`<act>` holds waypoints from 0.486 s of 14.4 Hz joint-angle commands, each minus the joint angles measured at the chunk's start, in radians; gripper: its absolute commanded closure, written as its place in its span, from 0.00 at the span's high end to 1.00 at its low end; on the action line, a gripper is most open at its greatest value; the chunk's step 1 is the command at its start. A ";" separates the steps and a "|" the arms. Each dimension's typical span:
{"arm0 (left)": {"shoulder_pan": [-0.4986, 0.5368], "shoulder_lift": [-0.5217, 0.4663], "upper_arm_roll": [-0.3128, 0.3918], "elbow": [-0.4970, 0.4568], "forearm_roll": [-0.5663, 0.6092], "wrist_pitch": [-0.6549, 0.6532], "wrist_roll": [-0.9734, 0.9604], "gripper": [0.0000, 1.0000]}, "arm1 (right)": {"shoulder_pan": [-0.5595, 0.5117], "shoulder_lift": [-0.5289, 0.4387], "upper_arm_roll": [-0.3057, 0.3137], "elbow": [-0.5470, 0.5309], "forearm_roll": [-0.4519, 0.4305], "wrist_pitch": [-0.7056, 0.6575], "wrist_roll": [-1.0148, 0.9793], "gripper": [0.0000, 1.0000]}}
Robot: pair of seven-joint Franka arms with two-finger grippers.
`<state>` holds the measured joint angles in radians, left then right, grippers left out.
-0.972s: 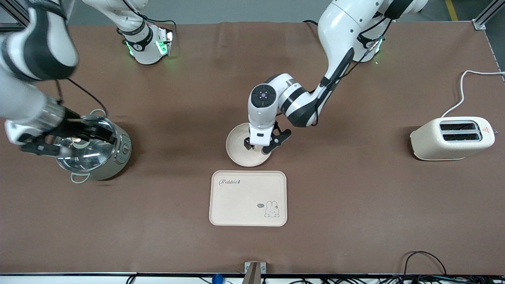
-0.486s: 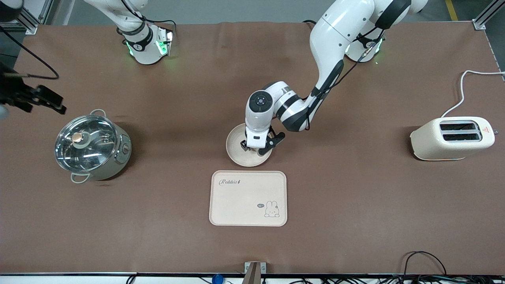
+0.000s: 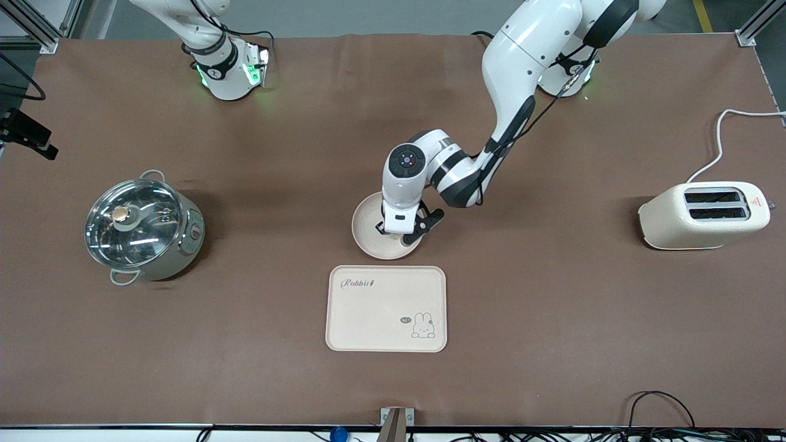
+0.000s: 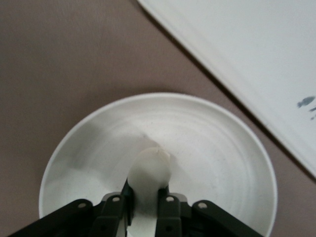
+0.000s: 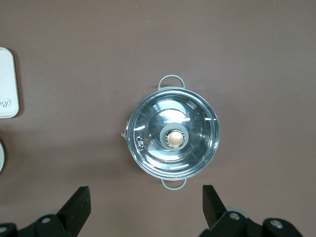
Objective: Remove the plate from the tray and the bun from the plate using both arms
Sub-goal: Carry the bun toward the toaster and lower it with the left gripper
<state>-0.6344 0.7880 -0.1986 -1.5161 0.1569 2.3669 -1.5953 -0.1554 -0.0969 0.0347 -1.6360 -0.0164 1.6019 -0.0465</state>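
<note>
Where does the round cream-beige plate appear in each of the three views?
Front view: the round cream-beige plate lies mid-table, under the left gripper, just farther from the camera than the rectangular cream tray.
Left wrist view: the plate fills the lower middle, the tray beside it.
Right wrist view: only a sliver of the plate shows at the edge, near the tray.
Shared landmark: the tray.

Tray [image 3: 385, 308]: script "Rabbit", probably; other markings unreadable.
</note>
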 commanded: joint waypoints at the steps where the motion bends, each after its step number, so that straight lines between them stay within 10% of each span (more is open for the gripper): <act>1: 0.071 -0.128 0.005 -0.012 0.045 -0.171 0.007 0.20 | 0.030 -0.010 -0.016 -0.015 -0.017 0.006 0.000 1.00; 7: 0.375 -0.207 0.005 -0.025 0.078 -0.350 0.299 0.21 | 0.045 -0.010 -0.007 -0.015 -0.013 0.003 0.008 1.00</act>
<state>-0.3348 0.5681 -0.1853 -1.5053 0.2116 2.0144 -1.3459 -0.1273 -0.0966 0.0304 -1.6372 -0.0168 1.6019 -0.0463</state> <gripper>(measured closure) 0.789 0.000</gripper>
